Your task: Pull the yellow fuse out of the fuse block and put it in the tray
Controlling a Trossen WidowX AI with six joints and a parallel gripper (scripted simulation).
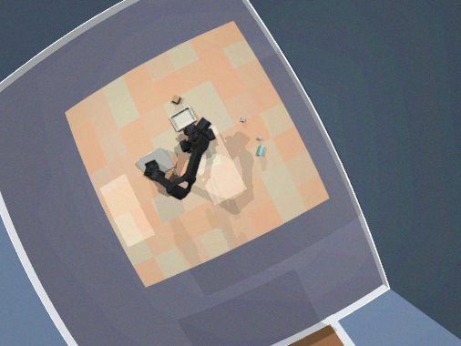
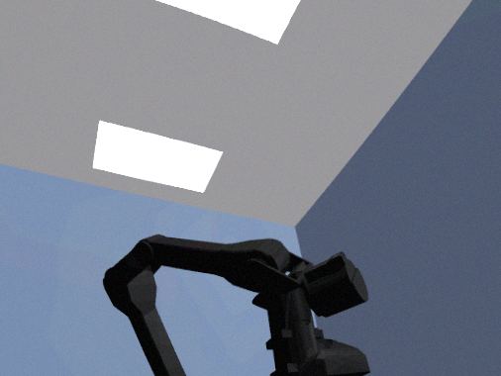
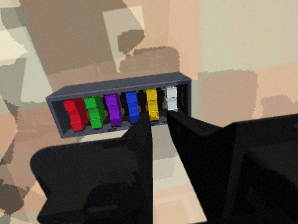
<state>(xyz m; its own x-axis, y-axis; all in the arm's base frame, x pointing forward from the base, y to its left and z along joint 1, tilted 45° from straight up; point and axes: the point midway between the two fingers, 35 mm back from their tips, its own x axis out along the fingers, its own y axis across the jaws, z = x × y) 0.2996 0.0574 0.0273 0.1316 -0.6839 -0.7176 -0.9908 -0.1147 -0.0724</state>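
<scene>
Overhead, the black arm [image 1: 184, 175] reaches out beside the white tray [image 1: 183, 118]. Down at the wrist, the fuse block [image 3: 120, 107] holds the yellow fuse [image 3: 153, 105] seated between blue and white neighbours. It looks small, rigid, light and tightly flanked; I'd pinch its exposed top. The gripper [image 3: 160, 125] hangs just short, jaws nearly together, holding nothing.
</scene>
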